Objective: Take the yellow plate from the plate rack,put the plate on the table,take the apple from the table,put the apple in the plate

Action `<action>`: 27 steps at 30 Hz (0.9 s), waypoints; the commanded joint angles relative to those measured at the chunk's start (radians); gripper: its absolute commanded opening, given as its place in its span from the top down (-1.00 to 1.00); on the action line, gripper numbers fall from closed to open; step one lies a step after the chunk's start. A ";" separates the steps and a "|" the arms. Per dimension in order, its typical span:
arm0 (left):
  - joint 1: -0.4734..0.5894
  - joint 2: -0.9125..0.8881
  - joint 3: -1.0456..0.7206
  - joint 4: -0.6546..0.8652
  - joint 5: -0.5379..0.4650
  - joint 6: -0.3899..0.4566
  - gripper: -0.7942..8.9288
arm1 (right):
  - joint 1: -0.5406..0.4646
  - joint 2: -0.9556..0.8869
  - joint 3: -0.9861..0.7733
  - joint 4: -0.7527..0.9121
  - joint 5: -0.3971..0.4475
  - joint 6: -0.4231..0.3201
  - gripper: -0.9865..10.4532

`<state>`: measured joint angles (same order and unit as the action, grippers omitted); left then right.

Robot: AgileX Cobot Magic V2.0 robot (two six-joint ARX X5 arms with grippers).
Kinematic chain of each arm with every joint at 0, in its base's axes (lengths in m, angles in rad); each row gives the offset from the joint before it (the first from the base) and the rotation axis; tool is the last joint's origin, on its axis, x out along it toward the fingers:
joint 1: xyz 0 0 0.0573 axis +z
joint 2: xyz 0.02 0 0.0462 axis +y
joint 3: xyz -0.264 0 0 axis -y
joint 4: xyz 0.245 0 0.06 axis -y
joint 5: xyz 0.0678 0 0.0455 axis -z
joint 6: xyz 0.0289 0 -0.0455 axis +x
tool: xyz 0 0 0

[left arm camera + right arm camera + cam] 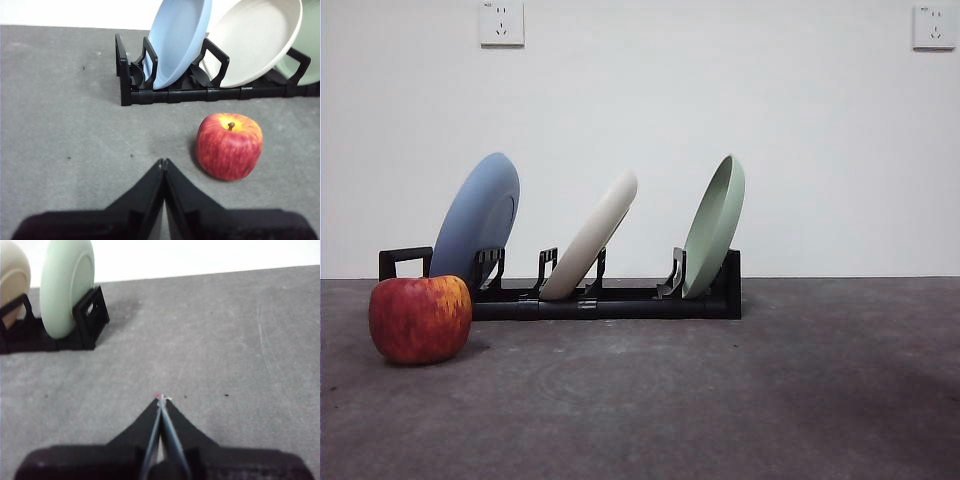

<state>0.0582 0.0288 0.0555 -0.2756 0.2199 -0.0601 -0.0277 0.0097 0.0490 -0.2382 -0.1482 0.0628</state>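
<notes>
The yellow plate [592, 238], pale cream, leans in the middle slot of the black plate rack [620, 300]; it also shows in the left wrist view [255, 42] and partly in the right wrist view [12, 275]. The apple [420, 318] stands on the table [720, 390] in front of the rack's handle end, also in the left wrist view [229, 145]. My left gripper [163, 162] is shut and empty, short of the apple. My right gripper [161, 399] is shut and empty, over bare table away from the rack's green-plate end. Neither arm shows in the front view.
A blue plate [477, 220] stands in the rack's slot by the loop handle [405, 262], and a pale green plate [715, 225] stands at the other end. A white wall with two sockets rises behind the table.
</notes>
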 commanded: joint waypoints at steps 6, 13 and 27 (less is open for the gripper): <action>0.002 0.010 0.047 0.004 0.061 -0.107 0.85 | 0.001 0.001 0.065 0.006 -0.023 0.203 0.85; 0.002 0.069 0.170 -0.047 0.133 -0.159 0.85 | 0.001 0.066 0.226 -0.037 -0.077 0.225 0.85; 0.002 0.347 0.620 -0.315 0.314 -0.068 0.85 | 0.001 0.418 0.761 -0.476 -0.216 -0.008 0.85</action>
<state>0.0582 0.3641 0.6537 -0.5797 0.5217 -0.1669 -0.0273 0.4133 0.7788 -0.6983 -0.3550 0.1204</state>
